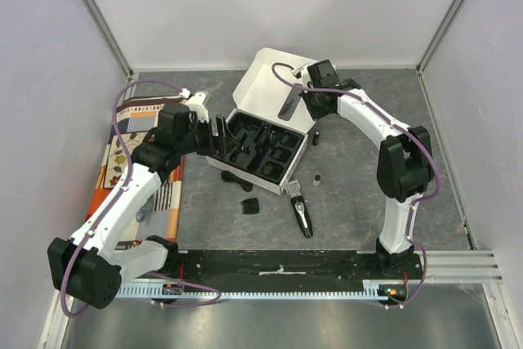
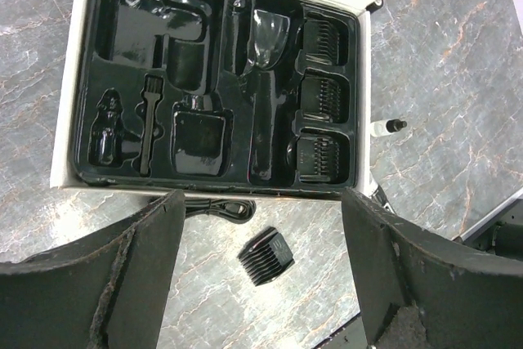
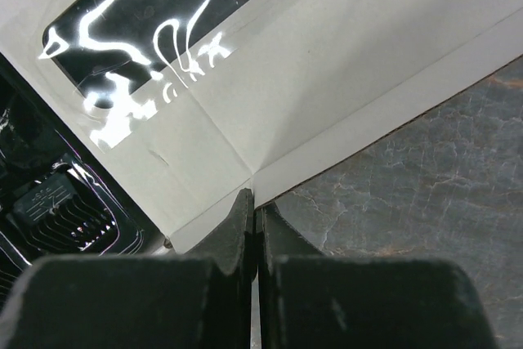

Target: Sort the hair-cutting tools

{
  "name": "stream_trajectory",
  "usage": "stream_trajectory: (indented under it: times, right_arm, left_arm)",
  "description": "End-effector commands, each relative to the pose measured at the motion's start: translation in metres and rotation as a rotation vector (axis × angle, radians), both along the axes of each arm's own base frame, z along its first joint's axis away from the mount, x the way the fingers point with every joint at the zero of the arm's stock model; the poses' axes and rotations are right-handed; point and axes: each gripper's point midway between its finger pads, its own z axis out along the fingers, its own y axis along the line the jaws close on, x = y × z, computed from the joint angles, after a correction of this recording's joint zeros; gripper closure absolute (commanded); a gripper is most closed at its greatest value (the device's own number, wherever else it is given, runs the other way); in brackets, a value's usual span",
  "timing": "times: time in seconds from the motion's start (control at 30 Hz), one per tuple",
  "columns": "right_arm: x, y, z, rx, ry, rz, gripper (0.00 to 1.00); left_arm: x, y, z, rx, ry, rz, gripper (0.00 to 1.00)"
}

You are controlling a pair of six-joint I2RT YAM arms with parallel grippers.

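Left wrist view looks straight down into the box and its black tray. The left gripper is spread wide and empty above the box's near rim. Just outside that rim, on the table, lie the comb guard and the cable, the cable touching the box edge. A tiny bottle lies just off one side wall. In the overhead view the clipper rests nearer the arms, with a second bottle to the right of its head and of the box. The right gripper is clenched shut at the edge of the open lid, nipping the card. The step in hand looks like turning the box straight, the right gripper pulling it by the lid's edge. To do it well, the right gripper should keep its pinch on the lid's edge, swing the box round until it is square, then let go. The table is flat grey marbled stone, a patterned cloth covers its left side, and plain pale walls close it in.
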Motion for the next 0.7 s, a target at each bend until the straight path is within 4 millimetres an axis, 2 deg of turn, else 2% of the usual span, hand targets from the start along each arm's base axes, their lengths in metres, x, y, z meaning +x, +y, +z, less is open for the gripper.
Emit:
stream_trajectory:
  times: [0.0,0.07,0.27,0.33,0.5,0.6,0.67]
  right_arm:
    - [0.011,0.030,0.013,-0.081,-0.091,0.113,1.00]
    - [0.018,0.045,0.012,-0.101,-0.117,0.137,1.00]
    - [0.040,0.066,0.009,-0.118,-0.150,0.161,0.99]
    - [0.046,0.066,0.004,-0.130,-0.150,0.155,0.84]
    - [0.055,0.076,0.012,-0.122,-0.180,0.141,0.50]
    - [0.056,0.080,0.024,-0.088,-0.203,0.125,0.40]
    - [0.053,0.082,0.034,-0.059,-0.215,0.120,0.39]
  left_arm:
    - [-0.003,-0.006,0.010,-0.053,-0.018,-0.014,0.17]
    - [-0.002,-0.006,0.011,-0.055,-0.023,-0.018,0.17]
    - [-0.003,-0.007,0.010,-0.060,-0.018,-0.019,0.17]
    - [-0.003,-0.008,0.010,-0.061,-0.017,-0.022,0.17]
    - [-0.003,-0.008,0.010,-0.062,-0.015,-0.022,0.17]
    - [-0.002,-0.009,0.009,-0.065,-0.010,-0.025,0.17]
    - [-0.002,-0.010,0.010,-0.069,-0.010,-0.028,0.17]
